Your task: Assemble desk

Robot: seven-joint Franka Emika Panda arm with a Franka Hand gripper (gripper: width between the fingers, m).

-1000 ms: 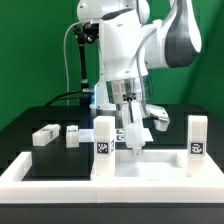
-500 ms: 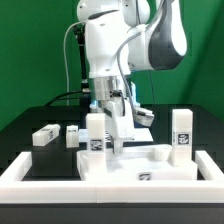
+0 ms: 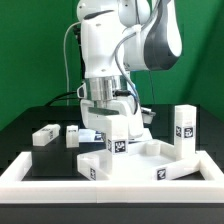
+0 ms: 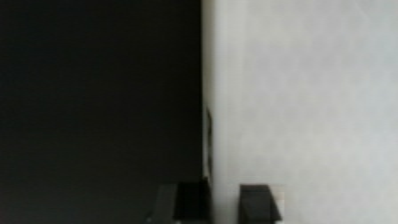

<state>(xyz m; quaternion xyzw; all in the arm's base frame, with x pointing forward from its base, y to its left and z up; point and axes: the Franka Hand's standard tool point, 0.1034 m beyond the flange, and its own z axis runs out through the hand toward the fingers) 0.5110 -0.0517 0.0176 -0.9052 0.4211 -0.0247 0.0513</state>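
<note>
Where visible, slab [image 4: 302,100] edge between fingers [image 4: 260,203]

My wrist view is a blur of dark and white, the fingers [image 4: 178,203] of my tool [image 4: 217,205] cut off at its edge, and in the exterior view a leg [image 3: 117,138] hides them, so I cannot tell what they grip.

Exterior view low, facing arm [image 3: 110,60] — wrist close on desk [image 4: 302,100].
</note>
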